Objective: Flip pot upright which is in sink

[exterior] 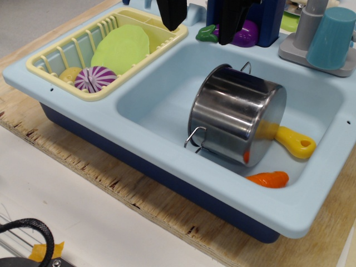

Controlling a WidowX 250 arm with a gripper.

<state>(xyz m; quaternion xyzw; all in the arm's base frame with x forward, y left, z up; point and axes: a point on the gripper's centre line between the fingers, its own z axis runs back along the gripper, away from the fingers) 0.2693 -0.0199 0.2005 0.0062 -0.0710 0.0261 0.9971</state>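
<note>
The pot [238, 114] lies tipped in the sink [150, 105] basin, its base facing the camera and leaning on a yellow utensil [295, 142], so it wants righting; the gripper [200, 22] hangs above the rear rim, jaws parted and holding nothing.

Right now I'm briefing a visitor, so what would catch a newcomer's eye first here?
The shiny stainless-steel pot dominates, lying tilted in the light blue plastic sink basin, over a yellow handle and beside an orange toy piece. At upper left, a pale yellow dish rack holds a lime green plate. The black gripper hangs above, jaws apart.
</note>
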